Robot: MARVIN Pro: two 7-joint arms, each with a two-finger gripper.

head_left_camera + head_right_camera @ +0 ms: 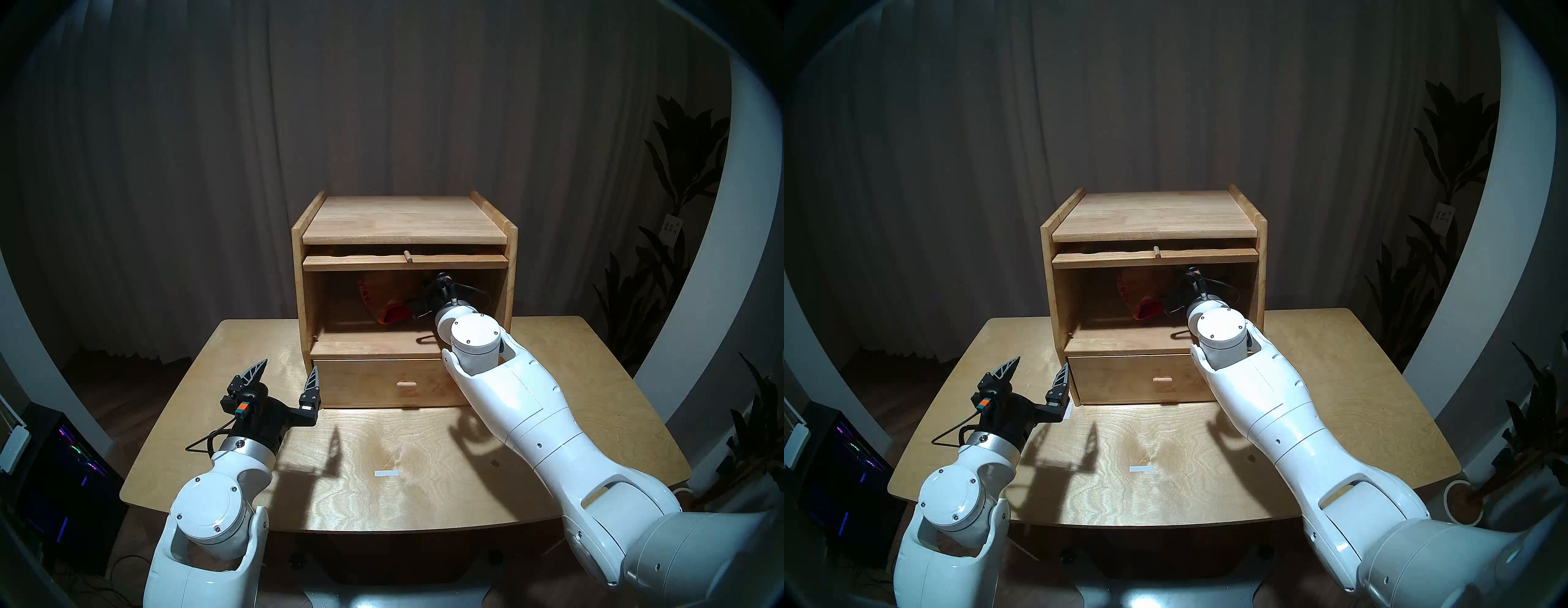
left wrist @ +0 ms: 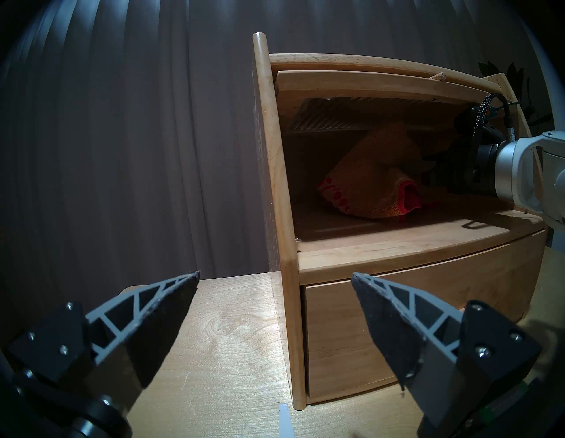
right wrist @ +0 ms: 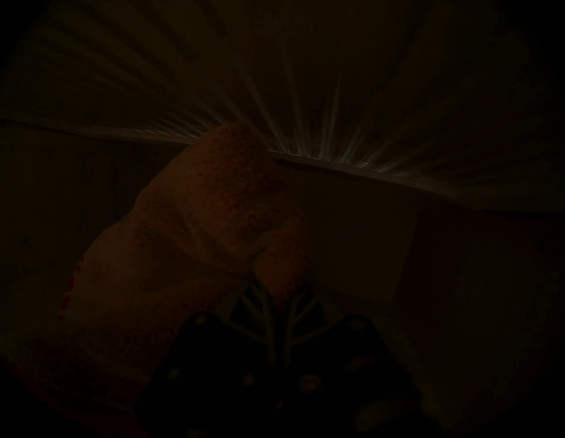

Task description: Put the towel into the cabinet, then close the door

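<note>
We face a wall of heavy grey-brown curtains (image 1: 382,106) that hang in long vertical folds and fill the whole backdrop. In front of them stands a pale plywood bench (image 1: 594,382) with rounded corners and a wavy grain; a small strip of white tape (image 1: 387,473) lies on its top near the front. Light falls from above and in front, leaving a bright patch on the wood and hard shadows. To our left, low on the dark wooden floor (image 1: 127,382), a black computer case (image 1: 63,475) glows with coloured lights. On the right, a white curved column (image 1: 700,297) rises beside dark leafy plants (image 1: 674,178), one in a round pot (image 1: 1463,503).
</note>
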